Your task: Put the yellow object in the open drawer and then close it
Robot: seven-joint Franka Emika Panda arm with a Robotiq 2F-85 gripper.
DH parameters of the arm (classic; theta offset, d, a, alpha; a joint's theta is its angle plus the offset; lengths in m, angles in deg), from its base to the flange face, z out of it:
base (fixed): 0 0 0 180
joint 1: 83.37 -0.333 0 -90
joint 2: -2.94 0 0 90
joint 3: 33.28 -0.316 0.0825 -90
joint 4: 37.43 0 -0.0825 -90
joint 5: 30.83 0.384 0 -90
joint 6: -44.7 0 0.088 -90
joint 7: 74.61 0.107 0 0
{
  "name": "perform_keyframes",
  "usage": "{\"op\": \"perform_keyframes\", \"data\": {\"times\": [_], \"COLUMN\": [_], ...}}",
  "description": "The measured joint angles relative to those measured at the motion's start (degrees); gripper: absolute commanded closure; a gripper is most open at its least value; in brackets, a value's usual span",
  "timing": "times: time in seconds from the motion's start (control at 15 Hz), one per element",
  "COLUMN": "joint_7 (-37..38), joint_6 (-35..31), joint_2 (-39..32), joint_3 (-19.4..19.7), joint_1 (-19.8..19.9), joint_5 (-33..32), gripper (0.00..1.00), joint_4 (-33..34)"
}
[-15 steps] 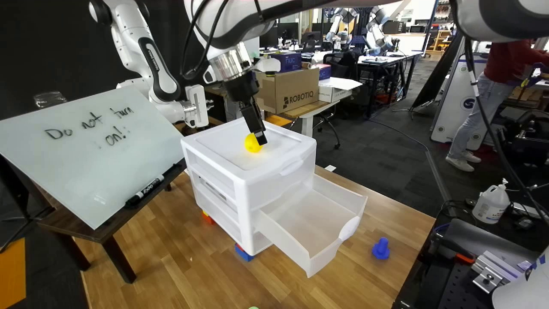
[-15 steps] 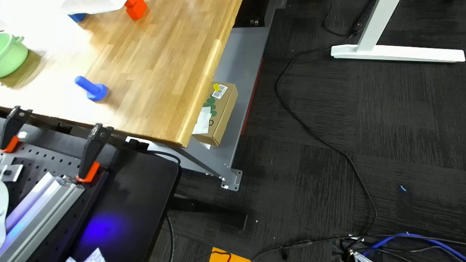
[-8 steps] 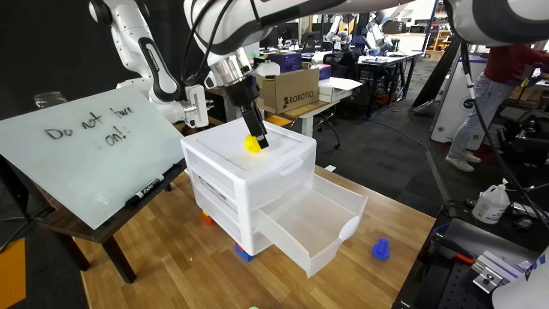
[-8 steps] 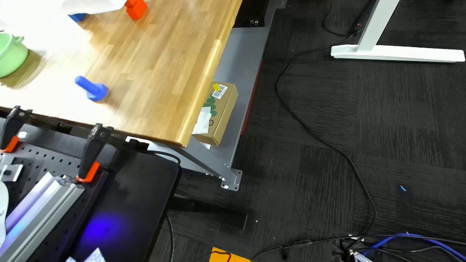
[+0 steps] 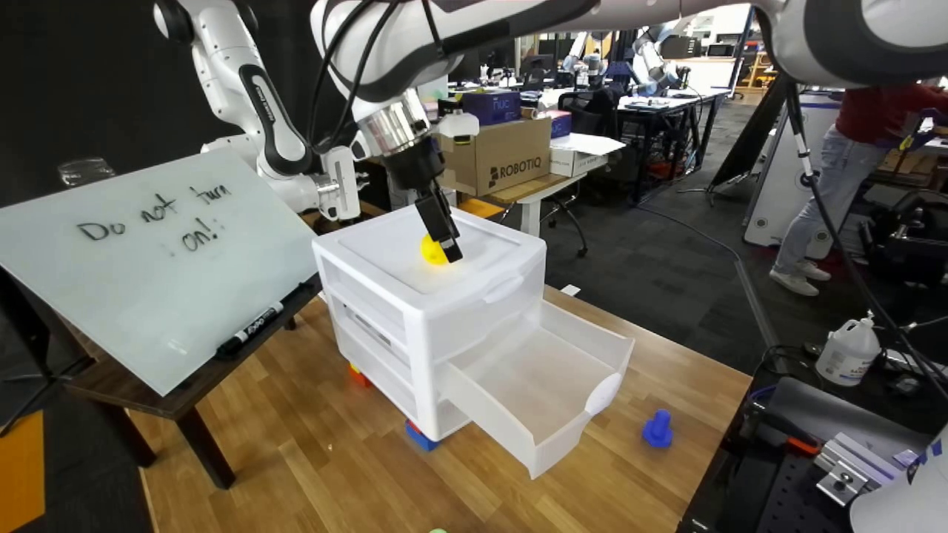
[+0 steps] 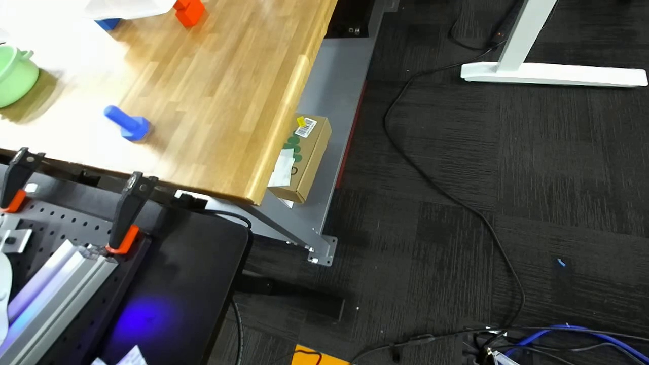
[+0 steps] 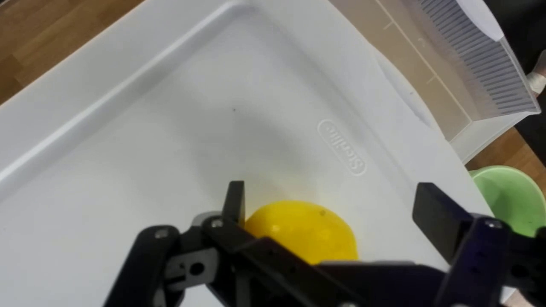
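The yellow object (image 5: 432,251) is a small, smooth, round thing on the flat white top of the drawer unit (image 5: 374,248). In the wrist view the yellow object (image 7: 305,230) sits between my spread fingers, close to or touching the left one; I cannot tell which. The gripper's parts hide its lower side. My gripper (image 7: 330,198) is open, well wider than the object, with a gap to the right finger. In an exterior view one fingertip (image 5: 450,250) shows low beside the object. The open drawer (image 5: 537,381) is the middle one, pulled far out; its floor is bare.
A small blue object (image 5: 658,429) stands on the table in front of the drawer. A green pot (image 6: 17,76) stands on the table. A whiteboard (image 5: 155,259) leans beside the unit, and a second white arm (image 5: 266,126) stands behind. Coloured blocks (image 5: 421,435) lie under the unit.
My gripper has come down a little towards the unit's top, and its fingertip now covers more of the yellow object. The drawer has not moved.
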Motion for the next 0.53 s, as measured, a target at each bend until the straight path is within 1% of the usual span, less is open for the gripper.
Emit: {"op": "perform_keyframes", "data": {"times": [0.53], "joint_7": [0.00], "joint_6": [3.40], "joint_2": [-4.45], "joint_3": [-0.04], "joint_1": [-2.06], "joint_5": [-1.80], "gripper": [0.00], "joint_4": [6.38]}}
